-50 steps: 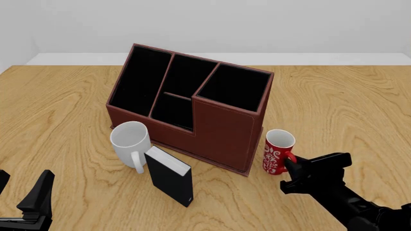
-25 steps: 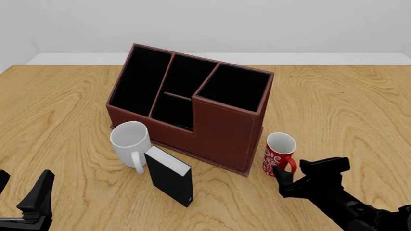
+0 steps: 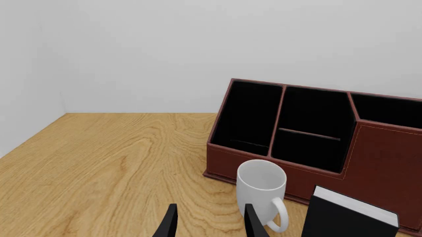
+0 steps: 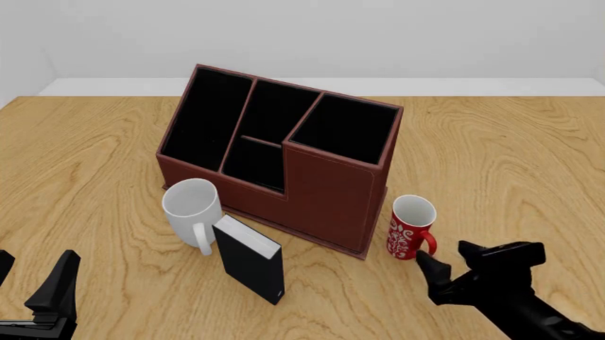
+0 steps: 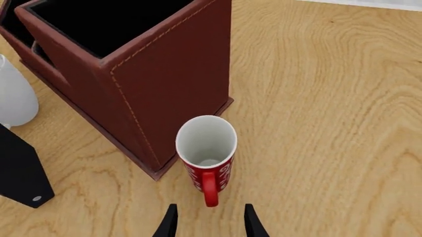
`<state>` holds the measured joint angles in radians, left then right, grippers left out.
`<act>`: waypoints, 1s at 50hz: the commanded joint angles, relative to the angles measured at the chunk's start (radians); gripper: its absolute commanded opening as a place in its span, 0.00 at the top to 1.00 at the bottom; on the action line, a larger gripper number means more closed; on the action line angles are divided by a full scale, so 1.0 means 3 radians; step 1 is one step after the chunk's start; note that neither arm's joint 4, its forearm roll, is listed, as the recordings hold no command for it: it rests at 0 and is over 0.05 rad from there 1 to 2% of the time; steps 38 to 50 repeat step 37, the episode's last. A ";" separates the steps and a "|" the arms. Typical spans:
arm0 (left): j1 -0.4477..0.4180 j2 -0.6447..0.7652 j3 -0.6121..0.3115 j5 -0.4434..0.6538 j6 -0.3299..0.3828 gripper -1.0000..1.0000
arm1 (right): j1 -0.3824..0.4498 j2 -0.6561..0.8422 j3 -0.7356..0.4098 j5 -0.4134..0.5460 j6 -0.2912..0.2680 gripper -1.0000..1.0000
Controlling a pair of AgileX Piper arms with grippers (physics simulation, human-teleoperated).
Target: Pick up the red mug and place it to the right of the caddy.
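Note:
The red mug (image 4: 411,225) stands upright on the table, just right of the caddy's (image 4: 283,152) near right corner, with its handle toward me. In the right wrist view the mug (image 5: 206,148) stands a little ahead of the open fingers, with its handle in line with the gap between them. My right gripper (image 4: 470,259) is open and empty, a short way nearer than the mug and apart from it; it also shows in the right wrist view (image 5: 209,224). My left gripper (image 4: 33,283) is open and empty at the near left; it also shows in the left wrist view (image 3: 209,224).
A plain white mug (image 4: 192,209) stands in front of the caddy's left part. A small black book-like box (image 4: 251,258) stands upright just right of it. Both show in the left wrist view, the white mug (image 3: 262,190) and the black box (image 3: 349,219). The wooden table (image 4: 511,156) stretches to the right.
My right gripper has drawn back from the red mug's handle toward the near edge. The mug stays standing beside the caddy. The left arm has not moved.

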<state>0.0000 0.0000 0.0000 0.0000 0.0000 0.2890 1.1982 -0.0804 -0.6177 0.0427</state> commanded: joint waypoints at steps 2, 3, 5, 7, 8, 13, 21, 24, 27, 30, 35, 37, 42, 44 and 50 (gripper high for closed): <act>0.0000 0.0000 0.0000 0.0000 0.0000 0.00 | 0.0062 -0.0983 0.0208 0.0669 -0.0016 0.00; 0.0000 0.0000 0.0000 0.0000 0.0000 0.00 | 0.0075 -0.1099 0.0216 0.0768 -0.0012 0.00; 0.0000 0.0000 0.0000 0.0000 0.0000 0.00 | 0.0078 -0.1396 0.0208 0.1050 -0.0007 0.00; 0.0000 0.0000 0.0000 0.0000 0.0000 0.00 | 0.0083 -0.1727 0.0212 0.1346 -0.0015 0.00; 0.0000 0.0000 0.0000 0.0000 0.0000 0.00 | 0.0080 -0.1924 0.0209 0.1525 -0.0015 0.00; 0.0000 0.0000 0.0000 0.0000 0.0000 0.00 | 0.0093 -0.2684 0.0176 0.2236 0.0004 0.00; 0.0000 0.0000 0.0000 0.0000 0.0000 0.00 | 0.0064 -0.3965 0.0001 0.3531 -0.0009 0.00; 0.0000 0.0000 0.0000 0.0000 0.0000 0.00 | 0.0049 -0.3993 -0.0163 0.3657 0.0000 0.00; 0.0000 0.0000 0.0000 0.0000 0.0000 0.00 | 0.0048 -0.3992 -0.0260 0.3696 -0.0012 0.00; 0.0000 0.0000 0.0000 0.0000 0.0000 0.00 | 0.0057 -0.3993 -0.0336 0.3740 -0.0026 0.00; 0.0000 0.0000 0.0000 0.0000 0.0000 0.00 | 0.0012 -0.3994 -0.0475 0.3819 -0.0037 0.00; 0.0000 0.0000 0.0000 0.0000 0.0000 0.00 | 0.0008 -0.3994 -0.0529 0.3855 -0.0014 0.00; 0.0000 0.0000 0.0000 0.0000 0.0000 0.00 | 0.0008 -0.3994 -0.0529 0.3855 -0.0014 0.00; 0.0000 0.0000 0.0000 0.0000 0.0000 0.00 | 0.0008 -0.3994 -0.0529 0.3855 -0.0014 0.00; 0.0000 0.0000 0.0000 0.0000 0.0000 0.00 | 0.0008 -0.3994 -0.0529 0.3855 -0.0014 0.00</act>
